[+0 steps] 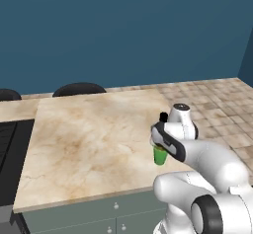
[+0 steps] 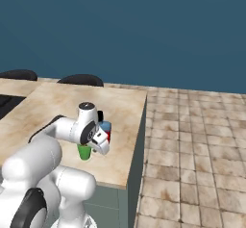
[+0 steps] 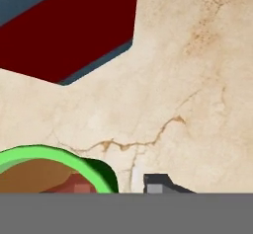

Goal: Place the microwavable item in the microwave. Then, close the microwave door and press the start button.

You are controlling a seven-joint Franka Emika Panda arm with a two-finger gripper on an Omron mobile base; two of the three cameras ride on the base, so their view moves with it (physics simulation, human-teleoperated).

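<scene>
Arm posed over a beige marbled stone counter (image 1: 89, 144) with grey-green drawer fronts, the white wrist bent downward so that the two-finger gripper (image 1: 159, 148) descends on the small bright green cup with brown contents (image 1: 159, 155) from above. The cup stands upright near the counter's front right corner, close to the edge, which places it within easy reach of the base. Just beside it, on the side away from the arm, stands the blue-and-red bottle with a black cap (image 2: 105, 130), partly hidden by the wrist; a top-down approach probably keeps the hand from knocking this neighbour. In the hand view the cup's green rim (image 3: 59, 159) and brown filling lie at the lower left, with one dark fingertip (image 3: 158, 182) just beside the rim on its outer side and the bottle's red and blue body at the upper left. The jaws stand narrow and straddle the rim, yet whether the fingers already press the cup's wall cannot be told. The step in hand appears to be the grasp. The cup rests on the counter, so its transfer to the microwave is not yet begun.
</scene>
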